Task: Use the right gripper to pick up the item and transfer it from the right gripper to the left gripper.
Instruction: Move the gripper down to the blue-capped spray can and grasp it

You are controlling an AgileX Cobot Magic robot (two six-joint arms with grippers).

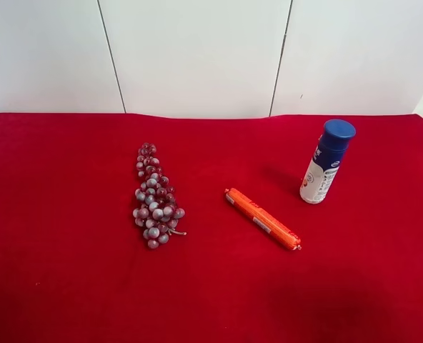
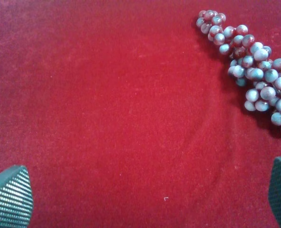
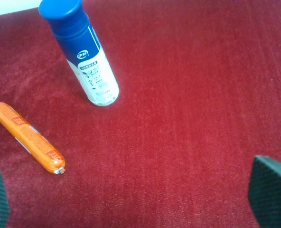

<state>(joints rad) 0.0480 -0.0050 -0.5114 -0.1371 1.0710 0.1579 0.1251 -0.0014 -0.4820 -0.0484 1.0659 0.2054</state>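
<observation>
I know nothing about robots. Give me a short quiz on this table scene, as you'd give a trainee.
1. True or false: the white bottle lies on its side.
2. In the high view, what lies between the grape bunch and the bottle? A) orange tube B) spoon C) cup
3. Fill in: the right arm's fingers stand ____, holding nothing.
Key: 1 false, it stands upright; 2 A; 3 open.

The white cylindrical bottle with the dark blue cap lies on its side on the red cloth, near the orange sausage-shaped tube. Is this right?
No. The white cylindrical bottle with the dark blue cap stands upright on the red cloth, near the orange sausage-shaped tube, as the exterior high view shows.
</observation>
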